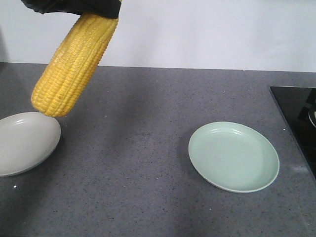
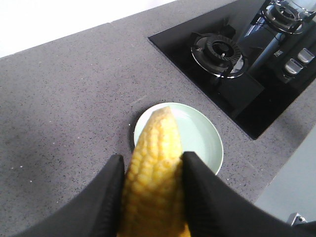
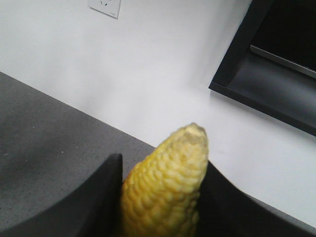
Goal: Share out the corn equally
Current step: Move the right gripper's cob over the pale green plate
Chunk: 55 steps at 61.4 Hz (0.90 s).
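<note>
My left gripper is shut on a bright-yellow corn cob, whose paler tip points away from the black fingers. In the front view that gripper sits at the top left, and its corn hangs slanted down above the edge of a grey plate. A pale green plate lies bare at the right; it also shows beyond the cob's tip as the green plate in the left wrist view. My right gripper is shut on a second corn cob, held up facing the wall.
A black gas hob is set into the grey counter at the right, its corner showing in the front view. A white wall with a socket runs behind the counter.
</note>
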Motion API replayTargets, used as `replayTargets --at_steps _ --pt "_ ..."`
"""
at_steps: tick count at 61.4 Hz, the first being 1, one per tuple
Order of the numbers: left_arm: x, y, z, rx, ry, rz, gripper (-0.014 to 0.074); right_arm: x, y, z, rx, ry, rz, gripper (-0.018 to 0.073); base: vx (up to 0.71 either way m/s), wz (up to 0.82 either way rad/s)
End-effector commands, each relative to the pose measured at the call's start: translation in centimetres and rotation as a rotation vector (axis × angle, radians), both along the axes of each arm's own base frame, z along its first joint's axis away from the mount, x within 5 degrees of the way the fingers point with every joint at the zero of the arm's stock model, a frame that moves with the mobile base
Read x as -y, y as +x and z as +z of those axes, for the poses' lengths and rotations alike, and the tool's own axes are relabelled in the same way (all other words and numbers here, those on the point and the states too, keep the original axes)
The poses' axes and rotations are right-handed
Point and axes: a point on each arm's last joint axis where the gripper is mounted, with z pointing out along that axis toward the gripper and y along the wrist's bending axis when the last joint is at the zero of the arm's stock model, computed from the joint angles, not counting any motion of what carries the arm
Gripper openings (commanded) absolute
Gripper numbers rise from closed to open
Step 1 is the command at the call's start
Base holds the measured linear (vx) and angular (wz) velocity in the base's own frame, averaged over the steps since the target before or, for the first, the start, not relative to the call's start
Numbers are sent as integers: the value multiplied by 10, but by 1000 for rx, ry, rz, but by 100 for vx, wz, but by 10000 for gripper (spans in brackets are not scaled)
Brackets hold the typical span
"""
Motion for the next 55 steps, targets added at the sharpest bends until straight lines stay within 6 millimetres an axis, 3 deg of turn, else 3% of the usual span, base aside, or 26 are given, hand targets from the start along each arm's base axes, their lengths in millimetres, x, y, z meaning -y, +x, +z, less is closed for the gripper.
replayTargets --at_steps 1,55 --pt "-4 -15 19 58 -70 -2 -7 2 -5 10 88 14 -8 -4 4 -1" --pt "-4 -15 19 58 -70 -2 -7 2 -5 10 88 14 -8 -4 3 -1"
